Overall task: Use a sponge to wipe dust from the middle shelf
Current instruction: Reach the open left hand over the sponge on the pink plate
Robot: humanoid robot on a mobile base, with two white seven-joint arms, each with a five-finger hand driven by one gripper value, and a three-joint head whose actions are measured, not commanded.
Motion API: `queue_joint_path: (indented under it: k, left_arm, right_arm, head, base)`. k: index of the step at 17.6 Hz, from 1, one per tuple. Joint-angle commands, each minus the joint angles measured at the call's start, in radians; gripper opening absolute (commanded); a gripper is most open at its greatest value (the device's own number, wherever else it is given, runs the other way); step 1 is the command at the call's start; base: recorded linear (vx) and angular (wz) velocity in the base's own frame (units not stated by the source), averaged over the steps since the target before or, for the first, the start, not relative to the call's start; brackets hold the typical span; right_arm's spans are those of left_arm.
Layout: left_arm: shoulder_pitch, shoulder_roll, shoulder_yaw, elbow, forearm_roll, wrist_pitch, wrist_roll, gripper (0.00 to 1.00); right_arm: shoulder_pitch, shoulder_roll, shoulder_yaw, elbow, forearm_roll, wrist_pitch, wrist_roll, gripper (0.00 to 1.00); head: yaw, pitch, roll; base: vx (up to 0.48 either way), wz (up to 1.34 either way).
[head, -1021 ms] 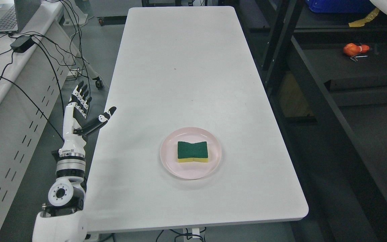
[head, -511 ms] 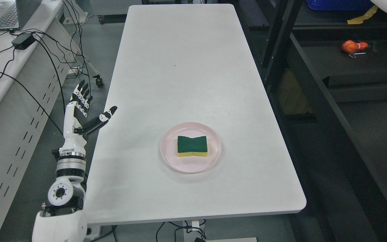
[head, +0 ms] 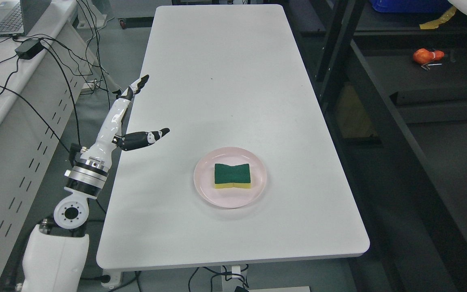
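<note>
A green-topped, yellow-bottomed sponge [head: 232, 176] lies flat on a pink plate [head: 206, 190] near the front of the white table [head: 217, 73]. My left hand [head: 147, 106] is raised over the table's left edge, well to the left of the plate. Its fingers are stretched out and the thumb points right over the table, holding nothing. The dark metal shelf rack [head: 383, 121] stands along the table's right side. My right arm does not show.
A desk at the left carries a laptop [head: 2, 20], a power brick [head: 27, 49] and several hanging cables. An orange object [head: 426, 55] lies on the rack's shelf at the upper right. A blue bin [head: 408, 6] sits higher up.
My left hand has lifted and swung right and forward, from beside the table to over its left edge. Earlier the view tipped slightly. The sponge and plate have stayed put.
</note>
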Motion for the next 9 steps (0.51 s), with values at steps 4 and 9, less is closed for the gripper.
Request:
queue_joint_path:
  k: [4, 9]
  left_arm:
    - [-0.264, 0.184, -0.418, 0.005, -0.665, -0.338, -0.145, 0.9]
    - [-0.314, 0.184, -0.578, -0.015, -0.695, -0.389, -0.304, 0.89]
  right_arm:
    - [0.0, -0.017, 0.001, -0.017, 0.0, 0.0, -0.001, 1.0]
    - [0.0, -0.017, 0.001, -0.017, 0.0, 0.0, -0.001, 1.0]
  head:
    - [0.0, 0.0, 0.0]
    - [0.0, 0.0, 0.0]
  base:
    - [0.0, 0.0]
    - [0.0, 0.0]
